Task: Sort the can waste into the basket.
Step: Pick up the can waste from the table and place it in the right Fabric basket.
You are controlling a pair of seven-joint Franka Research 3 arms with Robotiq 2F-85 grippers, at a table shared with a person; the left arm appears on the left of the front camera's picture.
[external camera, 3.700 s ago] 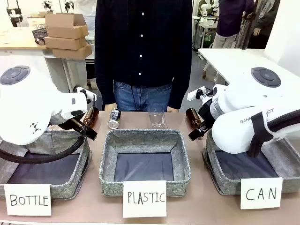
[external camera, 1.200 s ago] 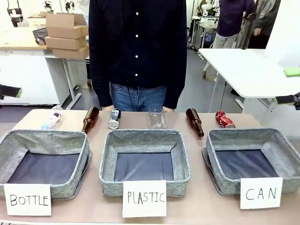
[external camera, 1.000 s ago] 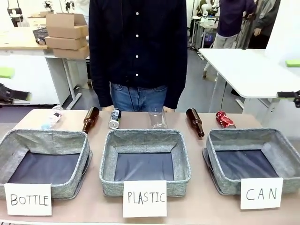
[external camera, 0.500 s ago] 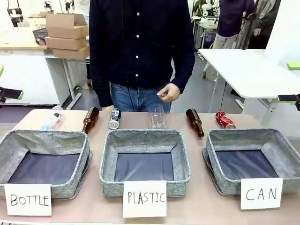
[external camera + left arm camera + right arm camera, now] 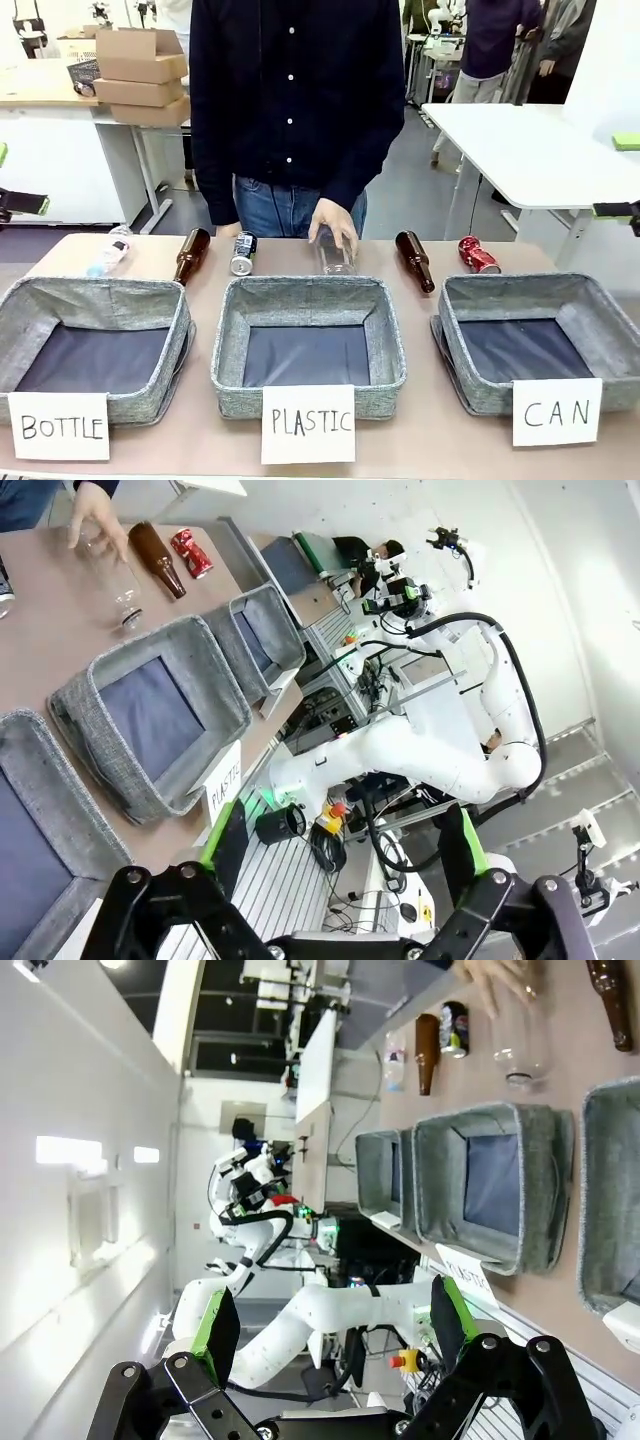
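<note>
The black-and-silver can [image 5: 243,253] lies at the table's far side behind the middle basket. The red can [image 5: 478,255] lies on its side just behind the grey basket [image 5: 540,286] with the "CAN" sign [image 5: 557,412], whose dark floor holds nothing. The left wrist view shows the red can [image 5: 190,552] too. My left gripper [image 5: 345,845] is open and empty, off the table's left edge. My right gripper [image 5: 330,1330] is open and empty, off the right edge. Only their fingers [image 5: 24,203] show at the front view's sides.
A person's hand [image 5: 333,219] rests on a clear plastic bottle [image 5: 336,256] behind the PLASTIC basket [image 5: 310,290]. Brown glass bottles [image 5: 192,255] [image 5: 415,260] lie either side. Another clear bottle [image 5: 110,250] lies behind the BOTTLE basket [image 5: 100,290].
Both arms pulled back from over the table to its sides, uncovering the red can. The person's hand came down onto the middle clear bottle.
</note>
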